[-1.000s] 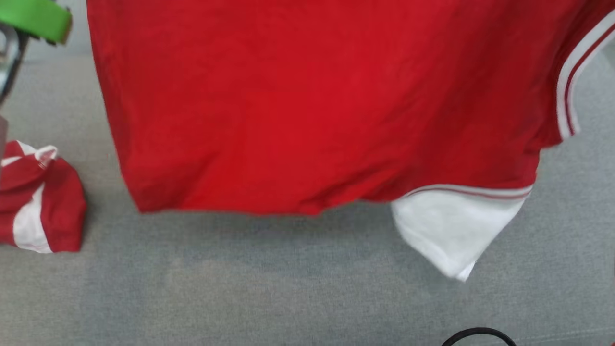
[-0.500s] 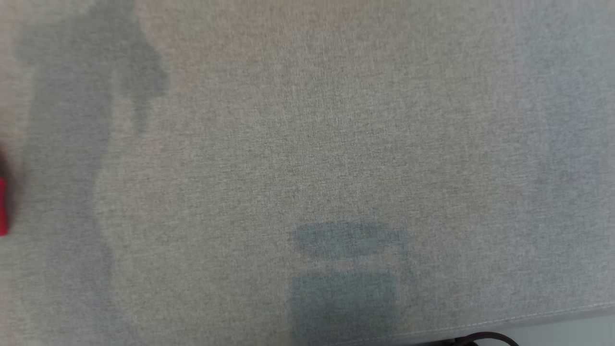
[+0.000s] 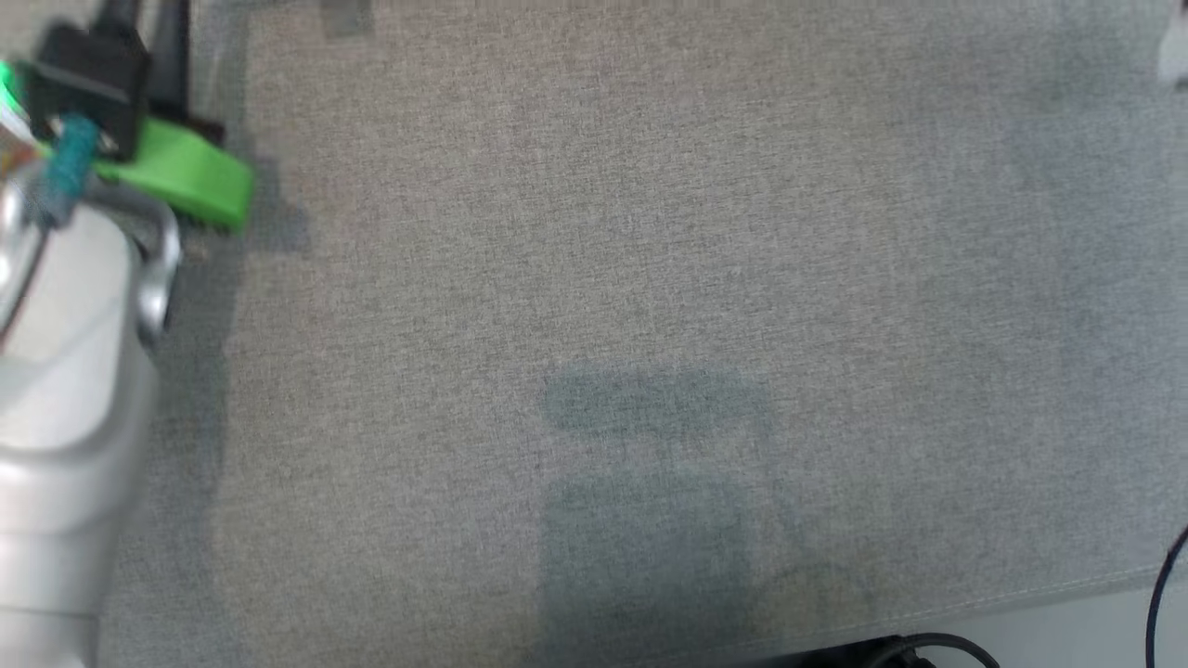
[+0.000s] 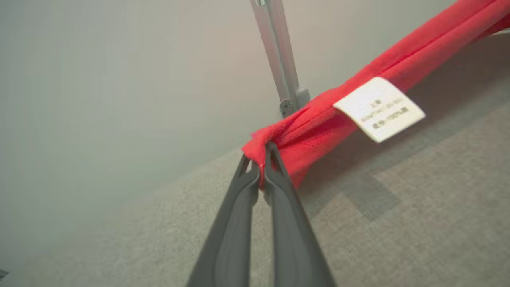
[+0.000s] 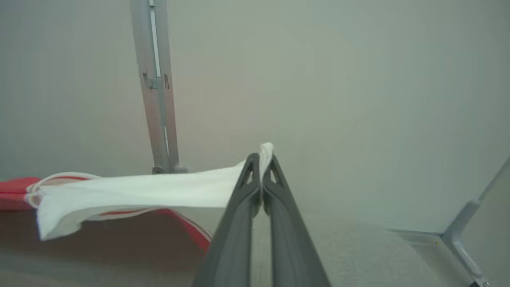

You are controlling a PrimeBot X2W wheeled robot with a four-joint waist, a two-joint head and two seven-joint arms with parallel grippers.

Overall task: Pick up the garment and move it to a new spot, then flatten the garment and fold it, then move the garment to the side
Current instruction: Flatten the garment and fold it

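Above the grey mat (image 3: 650, 278), I have the left gripper (image 4: 261, 159) and right gripper (image 5: 261, 159) each clamped on the garment (image 4: 318, 127), stretching it taut, I judge, for flattening.

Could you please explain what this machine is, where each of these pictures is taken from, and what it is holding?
This is a wheeled robot with two arms, each ending in a two-fingered gripper. One picture comes from a camera on its head, looking down at a grey fabric surface; the pale left forearm shows at its left edge. The other two come from cameras on the wrists, looking along the dark fingers. In the left wrist view, the left gripper is shut on a red garment, which carries a white label. In the right wrist view, the right gripper is shut on the garment's white part. The cloth hangs stretched above the surface.
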